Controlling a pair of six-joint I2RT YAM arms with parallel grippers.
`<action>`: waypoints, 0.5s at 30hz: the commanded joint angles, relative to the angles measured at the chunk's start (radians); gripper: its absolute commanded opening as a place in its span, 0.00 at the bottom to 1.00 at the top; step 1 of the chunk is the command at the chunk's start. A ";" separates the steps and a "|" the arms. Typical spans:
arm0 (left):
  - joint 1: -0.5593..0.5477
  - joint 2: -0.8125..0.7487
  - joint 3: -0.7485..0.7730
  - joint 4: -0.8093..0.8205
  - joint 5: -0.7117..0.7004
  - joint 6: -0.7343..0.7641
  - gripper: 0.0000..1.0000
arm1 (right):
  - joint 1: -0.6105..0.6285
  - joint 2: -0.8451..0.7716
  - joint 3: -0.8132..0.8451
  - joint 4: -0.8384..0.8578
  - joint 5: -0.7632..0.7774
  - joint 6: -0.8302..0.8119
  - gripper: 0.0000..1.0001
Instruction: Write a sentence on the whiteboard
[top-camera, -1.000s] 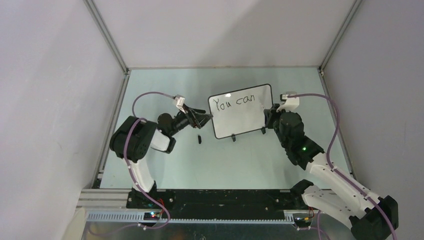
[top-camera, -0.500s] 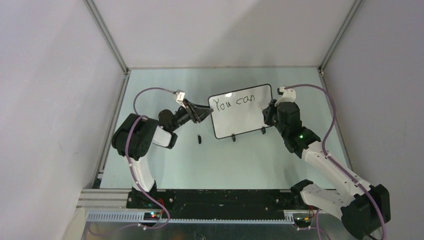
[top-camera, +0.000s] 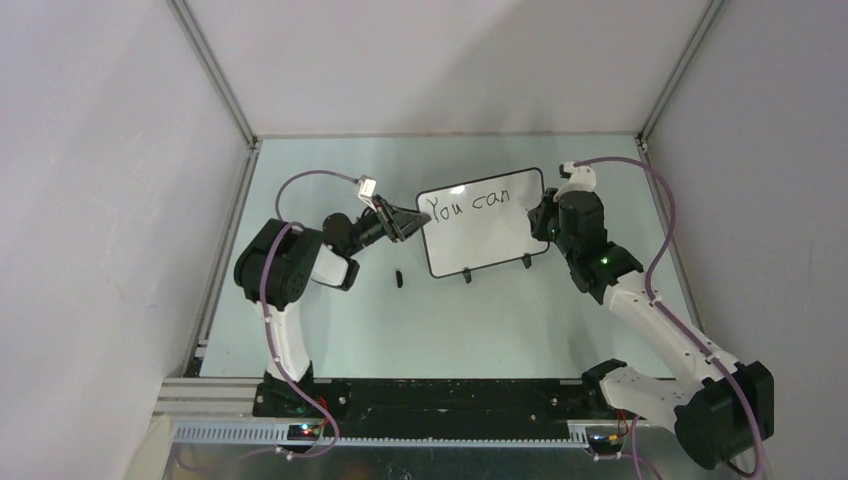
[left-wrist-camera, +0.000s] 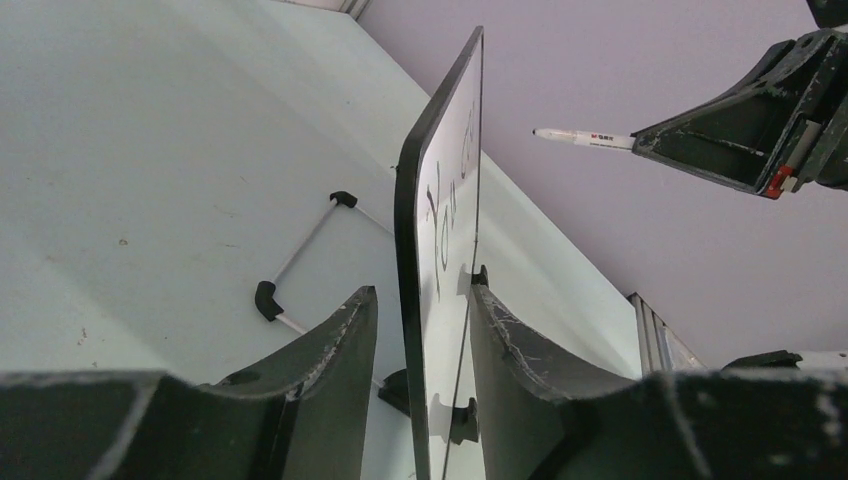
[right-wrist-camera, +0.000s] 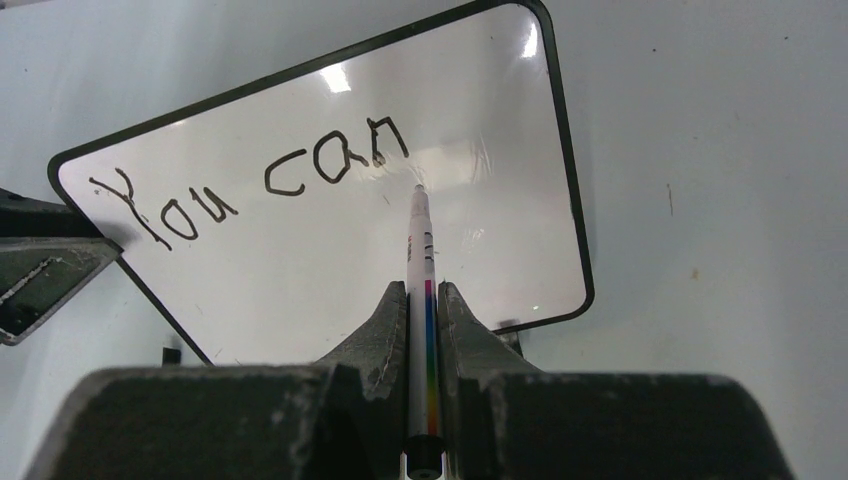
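Your left gripper (left-wrist-camera: 421, 291) straddles the edge of the whiteboard (top-camera: 490, 235) standing mid-table, half open and not pinching, so the marker (right-wrist-camera: 420, 240) clamped in your right gripper (right-wrist-camera: 424, 300) could push it over.

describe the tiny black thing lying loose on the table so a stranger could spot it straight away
Find the whiteboard standing mid-table, then look just off its lower left corner, toward the left arm. The small black piece lies alone on the pale table; unlike the board's two black feet, it is detached from the board.
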 joint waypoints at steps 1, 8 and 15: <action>0.004 0.009 0.017 0.053 0.022 0.008 0.46 | -0.011 0.024 0.062 0.009 -0.016 0.005 0.00; 0.005 0.028 0.020 0.053 0.040 0.009 0.45 | -0.017 0.041 0.063 0.018 -0.014 0.005 0.00; 0.002 0.029 0.023 0.053 0.053 0.006 0.42 | -0.024 0.082 0.097 0.025 -0.021 0.001 0.00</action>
